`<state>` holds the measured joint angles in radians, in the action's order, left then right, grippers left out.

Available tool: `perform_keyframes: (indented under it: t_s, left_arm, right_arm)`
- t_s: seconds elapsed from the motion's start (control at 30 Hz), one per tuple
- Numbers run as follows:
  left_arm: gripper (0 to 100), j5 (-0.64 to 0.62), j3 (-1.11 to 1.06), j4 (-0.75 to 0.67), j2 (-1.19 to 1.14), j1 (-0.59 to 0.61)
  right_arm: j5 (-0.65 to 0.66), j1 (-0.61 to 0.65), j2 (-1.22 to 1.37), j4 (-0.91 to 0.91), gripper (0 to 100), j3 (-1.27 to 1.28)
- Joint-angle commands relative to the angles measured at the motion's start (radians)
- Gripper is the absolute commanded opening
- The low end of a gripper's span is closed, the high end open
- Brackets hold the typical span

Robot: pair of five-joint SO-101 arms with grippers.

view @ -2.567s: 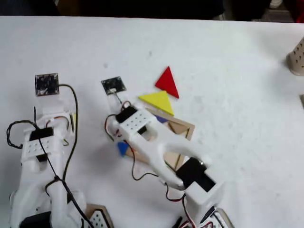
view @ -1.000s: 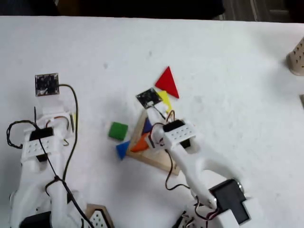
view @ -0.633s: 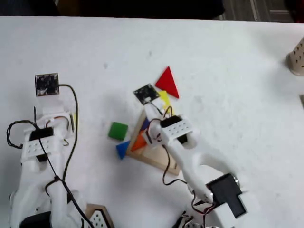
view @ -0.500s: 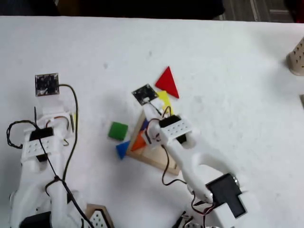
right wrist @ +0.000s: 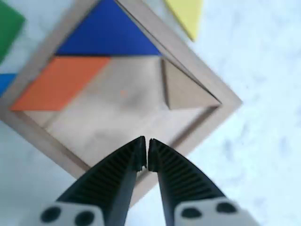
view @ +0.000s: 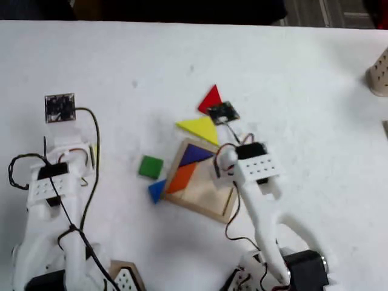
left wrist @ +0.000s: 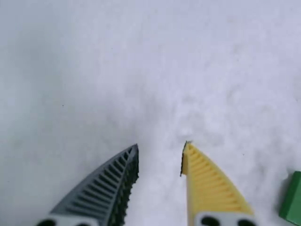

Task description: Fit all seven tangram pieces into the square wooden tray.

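The left pincer is held narrowly apart, empty, over bare bench near the left edge. Right of it lie the green square and, touching the tray's left corner, the small blue triangle. The tray sits mid-bench, holding the orange piece, the big blue triangle and a tan triangle. The yellow triangle and the red triangle lie just beyond it. The right pincer is closed on nothing over the tray's rim.

The pieces are judged thin, stiff, light and slippery, best pinched across opposite edges. The bench is white and faintly textured; darkness lies behind its far edge.
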<state>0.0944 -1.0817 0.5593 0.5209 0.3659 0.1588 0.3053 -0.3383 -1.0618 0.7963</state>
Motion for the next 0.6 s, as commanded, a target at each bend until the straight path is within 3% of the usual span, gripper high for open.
perform_keyframes:
  t_s: [0.0, 0.23, 0.57]
  left_arm:
    - [18, 0.011, 0.015, -0.021, -0.002, -0.024]
    - [18, 0.011, 0.015, -0.021, -0.002, -0.025]
    - [18, 0.011, 0.015, -0.021, -0.002, -0.025]
  right_arm:
    - [0.054, -0.068, -0.038, -0.010, 1.9, 0.008]
    - [-0.014, -0.081, -0.033, 0.035, 15.2, 0.075]
    - [-0.132, -0.064, -0.031, 0.148, 14.4, 0.126]
